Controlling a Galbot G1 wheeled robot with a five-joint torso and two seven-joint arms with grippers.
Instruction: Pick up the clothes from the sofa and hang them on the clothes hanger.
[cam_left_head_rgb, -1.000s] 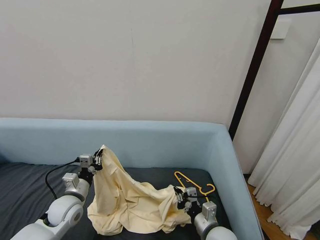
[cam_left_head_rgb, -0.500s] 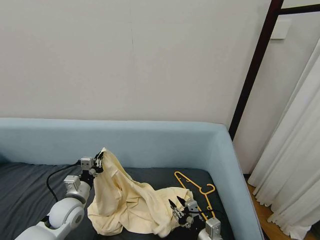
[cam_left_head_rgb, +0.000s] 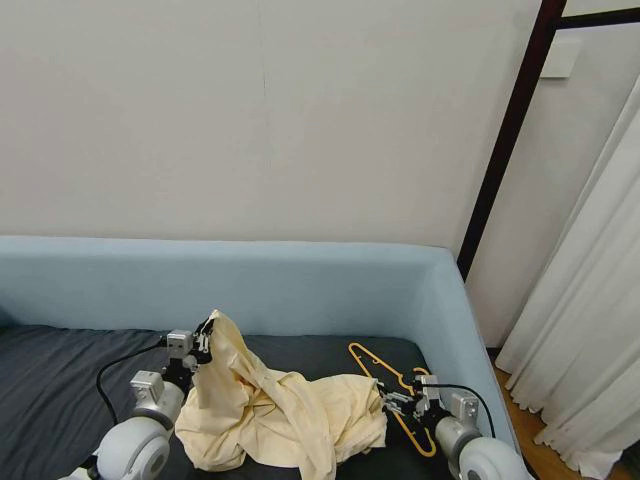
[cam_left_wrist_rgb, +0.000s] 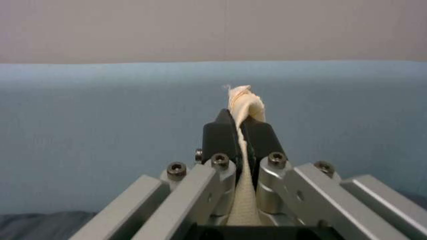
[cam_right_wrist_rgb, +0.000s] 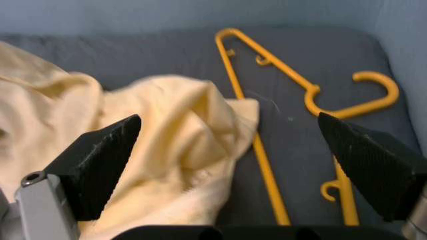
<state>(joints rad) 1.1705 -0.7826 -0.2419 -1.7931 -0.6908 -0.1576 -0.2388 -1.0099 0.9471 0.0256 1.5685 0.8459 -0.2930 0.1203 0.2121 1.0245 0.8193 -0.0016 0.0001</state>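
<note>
A cream garment (cam_left_head_rgb: 285, 420) lies crumpled on the dark seat of a light blue sofa (cam_left_head_rgb: 300, 280). One corner of it is lifted by my left gripper (cam_left_head_rgb: 205, 336), which is shut on it. In the left wrist view the black pads (cam_left_wrist_rgb: 220, 132) pinch the cloth (cam_left_wrist_rgb: 244, 102). An orange hanger (cam_left_head_rgb: 392, 372) lies flat on the seat to the right of the garment. My right gripper (cam_left_head_rgb: 392, 403) hovers low beside the garment's right edge and over the hanger, open and holding nothing. The right wrist view shows its wide-spread fingers (cam_right_wrist_rgb: 100, 160) framing the garment (cam_right_wrist_rgb: 167, 125) and the hanger (cam_right_wrist_rgb: 313, 95).
The sofa's right armrest (cam_left_head_rgb: 450, 330) rises just right of the hanger. A black upright pole (cam_left_head_rgb: 505, 140) stands behind it, with white curtains (cam_left_head_rgb: 590, 330) and wooden floor at the far right. A black cable (cam_left_head_rgb: 120, 365) runs along my left arm.
My right gripper has let go of the garment, opened and moved right over the hanger. The garment's right side has dropped onto the seat. The left gripper still holds its corner.
</note>
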